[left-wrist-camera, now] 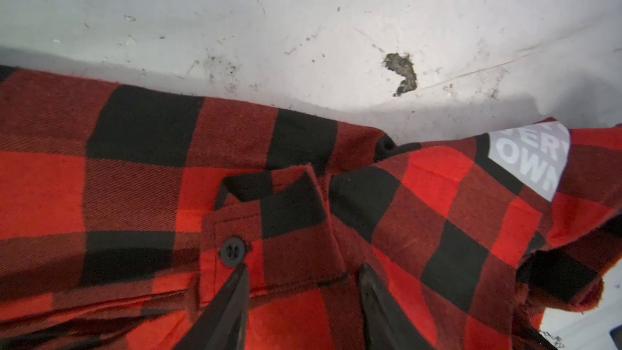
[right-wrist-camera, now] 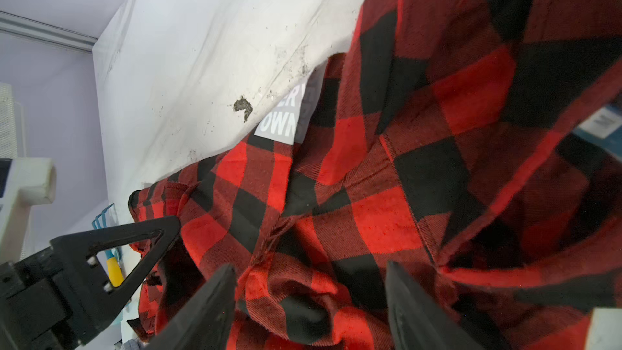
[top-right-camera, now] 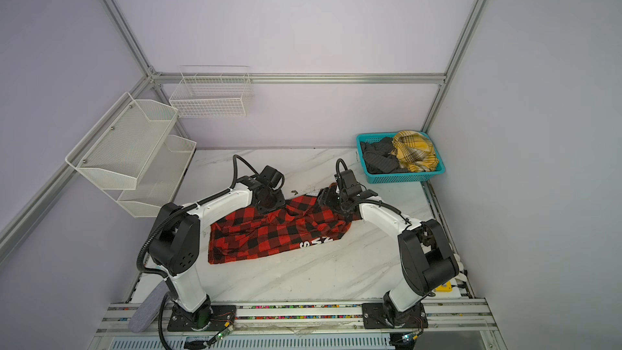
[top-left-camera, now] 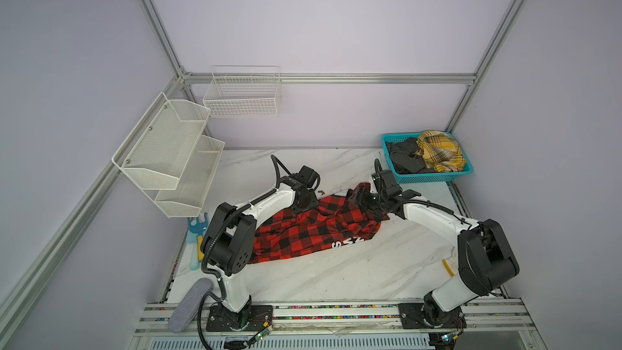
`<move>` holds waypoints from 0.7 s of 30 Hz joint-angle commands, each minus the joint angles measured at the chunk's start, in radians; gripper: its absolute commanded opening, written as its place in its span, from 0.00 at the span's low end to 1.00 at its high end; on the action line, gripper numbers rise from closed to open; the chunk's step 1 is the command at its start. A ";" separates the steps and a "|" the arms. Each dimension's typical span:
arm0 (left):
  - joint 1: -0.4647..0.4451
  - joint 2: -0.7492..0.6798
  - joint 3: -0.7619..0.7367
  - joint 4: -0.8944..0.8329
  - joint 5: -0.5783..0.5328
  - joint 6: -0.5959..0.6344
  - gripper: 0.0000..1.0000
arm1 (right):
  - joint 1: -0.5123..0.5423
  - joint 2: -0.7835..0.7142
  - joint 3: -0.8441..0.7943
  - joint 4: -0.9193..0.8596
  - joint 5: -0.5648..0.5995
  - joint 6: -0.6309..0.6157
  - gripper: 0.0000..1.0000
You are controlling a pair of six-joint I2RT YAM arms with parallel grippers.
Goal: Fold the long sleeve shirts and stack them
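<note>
We are looking at the red-and-black check shirt (top-left-camera: 303, 234), which is lying crumpled across the middle of the marble table (top-left-camera: 336, 274) in both top views. Its white block letters (top-left-camera: 348, 244) are showing near the front edge of the cloth. Our left gripper (left-wrist-camera: 303, 267) is sitting low over the shirt's far edge with its jaws partly apart. A buttoned cuff (left-wrist-camera: 269, 227) is lying between them, and they are pinching nothing. Our right gripper (right-wrist-camera: 309, 265) is working at the shirt's right end with its jaws standing wide. A bunched fold is lying loose between them, not visibly clamped, and the cloth is rising up beside the gripper there. The mustard-yellow plaid garment (top-left-camera: 439, 149) and the dark grey one (top-left-camera: 402, 158) are lying heaped in the teal basket (top-left-camera: 434, 179) at the table's far right corner, apart from the shirt.
</note>
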State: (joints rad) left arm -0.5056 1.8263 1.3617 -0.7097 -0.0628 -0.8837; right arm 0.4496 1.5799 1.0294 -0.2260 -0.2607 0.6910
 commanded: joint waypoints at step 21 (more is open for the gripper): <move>0.054 -0.043 0.111 -0.072 0.034 0.016 0.00 | -0.011 -0.047 0.008 -0.031 0.056 0.021 0.64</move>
State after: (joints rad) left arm -0.4412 1.8927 1.4311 -0.7574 0.0135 -0.8795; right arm 0.4488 1.5463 1.0290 -0.2287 -0.2317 0.6987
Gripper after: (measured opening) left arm 0.049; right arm 0.631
